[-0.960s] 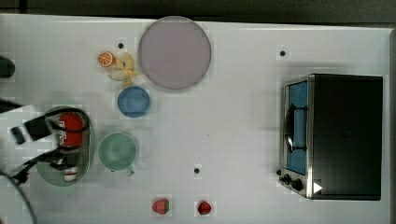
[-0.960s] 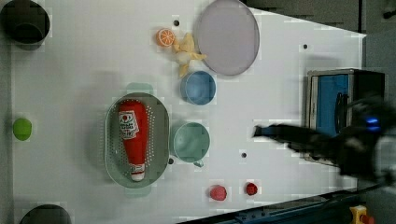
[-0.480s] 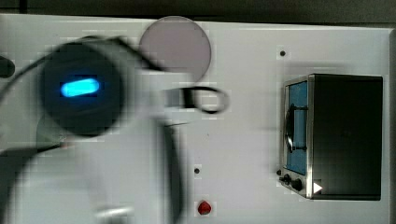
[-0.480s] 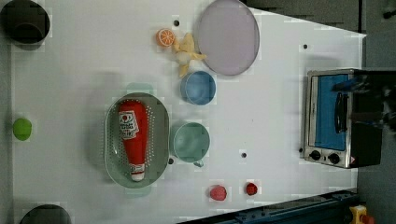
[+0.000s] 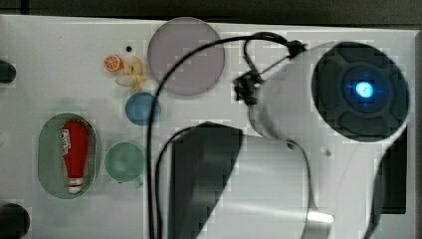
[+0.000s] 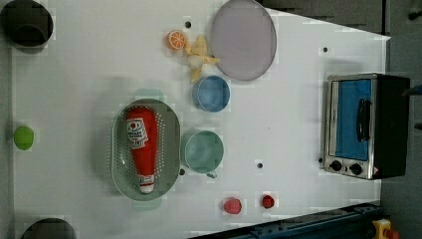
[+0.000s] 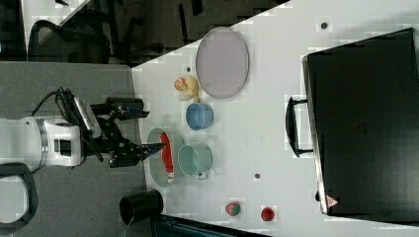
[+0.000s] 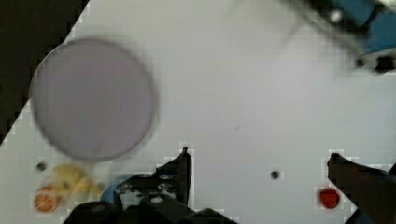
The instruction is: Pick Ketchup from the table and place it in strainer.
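The ketchup [image 5: 76,149], a red squeeze bottle with a white cap, lies lengthwise in the pale green oval strainer [image 5: 50,159]. The left view shows the ketchup [image 6: 142,144] resting in the strainer [image 6: 170,144] with nothing touching it. My gripper [image 8: 259,161] is open in the wrist view, with bare white table between its fingers [image 8: 184,163]. In the right view the gripper [image 7: 148,129] stands open just beside the strainer [image 7: 155,175], with the ketchup [image 7: 166,150] inside. In the top view the arm's white body [image 5: 298,114] covers the table's middle and right.
A purple plate [image 6: 243,39], a blue bowl [image 6: 211,93] and a green cup [image 6: 202,151] stand near the strainer. An orange slice [image 6: 176,40], a yellow toy [image 6: 199,55], two strawberries [image 6: 232,205] and a toaster oven [image 6: 366,125] are also on the table.
In the top view the arm has left the strainer and swung across to the top view's right. In the left view it has gone out of sight but for its fingertips. The ketchup has stayed in the strainer.
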Controlling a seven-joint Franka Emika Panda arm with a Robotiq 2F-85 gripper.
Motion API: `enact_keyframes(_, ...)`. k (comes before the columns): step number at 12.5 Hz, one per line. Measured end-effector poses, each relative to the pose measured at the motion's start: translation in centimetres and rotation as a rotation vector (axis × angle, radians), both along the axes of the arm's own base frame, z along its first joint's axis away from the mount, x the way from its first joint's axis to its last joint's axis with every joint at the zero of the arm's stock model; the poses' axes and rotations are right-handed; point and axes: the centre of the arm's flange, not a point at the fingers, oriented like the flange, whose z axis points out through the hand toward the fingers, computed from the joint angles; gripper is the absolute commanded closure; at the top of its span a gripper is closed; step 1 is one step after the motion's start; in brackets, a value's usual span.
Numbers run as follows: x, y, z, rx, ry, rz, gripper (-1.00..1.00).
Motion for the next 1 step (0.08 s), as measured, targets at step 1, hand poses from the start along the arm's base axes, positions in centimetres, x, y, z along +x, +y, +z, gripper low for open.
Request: enact_keyframes(1, -0.13, -0.48, -0.16, -0.002, 0.008, -0.006, -1.00)
